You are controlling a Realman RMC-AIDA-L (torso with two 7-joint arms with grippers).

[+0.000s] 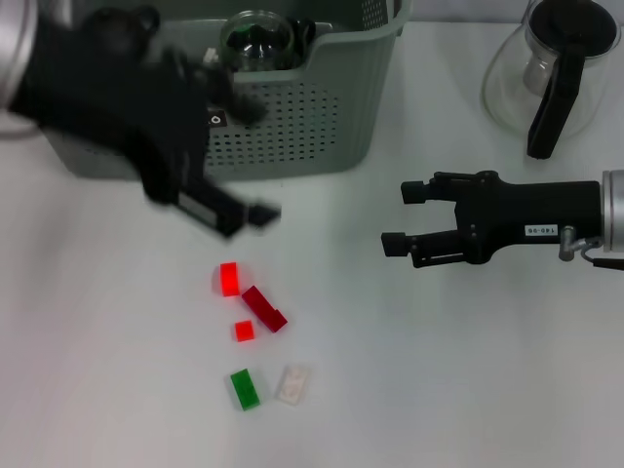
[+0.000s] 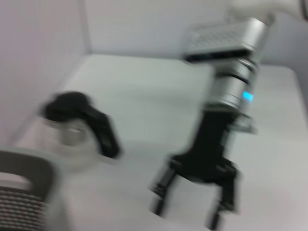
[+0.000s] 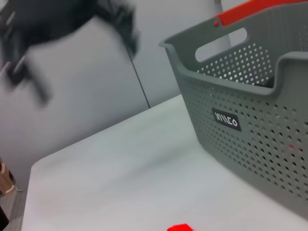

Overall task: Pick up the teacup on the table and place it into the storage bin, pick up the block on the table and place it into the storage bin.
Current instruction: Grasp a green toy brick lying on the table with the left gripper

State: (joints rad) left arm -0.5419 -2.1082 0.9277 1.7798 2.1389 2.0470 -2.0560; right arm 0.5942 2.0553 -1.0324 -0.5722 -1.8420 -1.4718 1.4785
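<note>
The grey-green perforated storage bin point(image 1: 292, 127) stands at the back; it also shows in the right wrist view point(image 3: 250, 110). A glass teacup point(image 1: 255, 41) sits inside it. Several small blocks lie on the table in front: a bright red one point(image 1: 229, 279), a dark red one point(image 1: 264, 308), a small red one point(image 1: 244, 331), a green one point(image 1: 246, 388) and a clear one point(image 1: 292, 383). My left gripper point(image 1: 244, 214) is blurred, open and empty, in front of the bin and above the blocks. My right gripper point(image 1: 395, 216) is open and empty, to the right of the blocks.
A clear glass pot with a black handle point(image 1: 556, 68) stands at the back right, and shows in the left wrist view point(image 2: 77, 125). The right gripper also shows in the left wrist view point(image 2: 187, 211). A red block edge point(image 3: 179, 227) shows in the right wrist view.
</note>
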